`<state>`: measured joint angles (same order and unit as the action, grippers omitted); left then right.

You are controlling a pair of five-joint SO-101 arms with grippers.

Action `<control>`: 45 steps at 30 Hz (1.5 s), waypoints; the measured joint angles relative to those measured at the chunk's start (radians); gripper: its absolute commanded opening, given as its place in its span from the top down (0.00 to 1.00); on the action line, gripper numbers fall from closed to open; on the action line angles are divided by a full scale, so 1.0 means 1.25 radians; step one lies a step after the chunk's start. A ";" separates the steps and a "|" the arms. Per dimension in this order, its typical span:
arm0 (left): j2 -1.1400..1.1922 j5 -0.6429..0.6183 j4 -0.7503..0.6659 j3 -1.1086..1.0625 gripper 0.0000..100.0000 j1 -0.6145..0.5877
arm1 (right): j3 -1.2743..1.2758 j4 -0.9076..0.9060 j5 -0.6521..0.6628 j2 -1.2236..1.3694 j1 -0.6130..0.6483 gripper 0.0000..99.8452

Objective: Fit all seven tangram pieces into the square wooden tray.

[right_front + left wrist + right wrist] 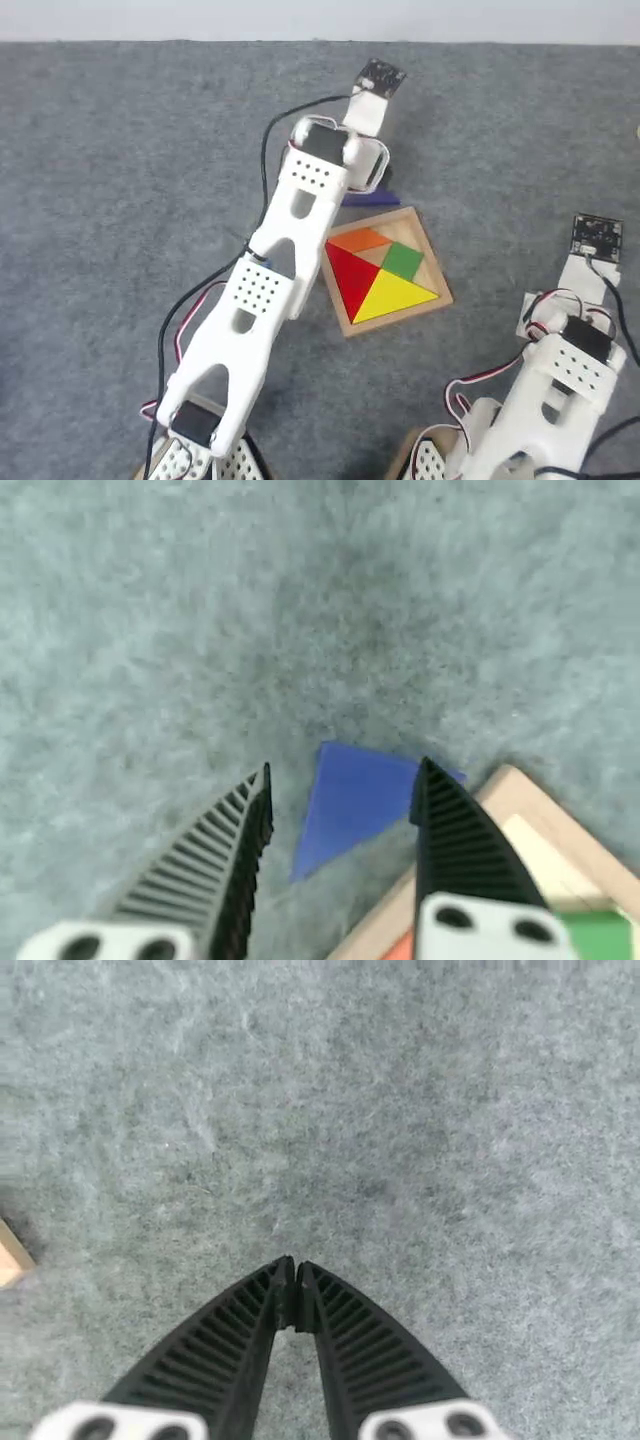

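The grey carpeted tabletop (120, 200) carries everything. The left arm (270, 290) stretches diagonally from the near edge out over it, its wrist above the far side of the square wooden tray (402, 317), while the right arm (560, 370) sits folded near its base, well apart from the tray. The tray lies slightly turned, not square to the tabletop's edge. Inside it lie a red triangle (349, 278) and a yellow triangle (393, 295), the two largest pieces, then an orange piece (360, 240) and a green square (402, 261); bare wood shows in the far corner. In the high view the left wrist hides most of the blue triangle (350, 800), leaving a thin strip that runs side to side just beyond the tray's far rim. The left wrist view shows it whole: flat on the carpet, just beside the tray's corner, one sharp tip pointing back toward the arm. The left claw (345, 768) is spread wide with the triangle between its fingers; whether they touch it I cannot tell. The right claw (296, 1263) is pinched together on nothing, above bare carpet.
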<state>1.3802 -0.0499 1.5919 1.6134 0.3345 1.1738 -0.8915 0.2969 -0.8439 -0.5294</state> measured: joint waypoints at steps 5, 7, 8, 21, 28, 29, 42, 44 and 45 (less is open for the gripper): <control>0.053 -0.014 -0.020 0.002 0.78 0.010 | 0.000 0.000 0.000 0.000 0.002 0.99; 0.061 -0.014 -0.025 0.011 0.78 0.010 | 0.000 0.000 0.000 0.000 0.002 0.99; 0.061 -0.012 -0.020 0.015 0.78 0.010 | 0.000 0.000 0.000 0.000 0.002 0.99; 0.063 0.130 0.095 0.014 0.85 0.000 | 0.000 0.000 0.000 0.000 0.002 0.99; 0.042 0.134 0.098 0.021 0.84 -0.032 | 0.000 0.000 0.000 0.000 0.002 0.99; 0.033 0.133 0.098 0.021 0.84 -0.034 | 0.000 0.000 0.000 0.000 0.002 0.99; 0.034 -0.109 -0.137 0.023 0.78 -0.002 | 0.010 0.000 0.000 0.000 0.002 0.99; 0.061 -0.110 -0.140 0.022 0.80 -0.002 | 0.010 0.000 0.000 0.000 0.002 0.99; 0.072 -0.110 -0.137 0.022 0.81 -0.002 | 0.010 0.000 0.000 0.000 0.002 0.99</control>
<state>1.4707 -0.1880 1.4200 1.6410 0.3314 1.1861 -0.8915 0.2969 -0.8439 -0.5263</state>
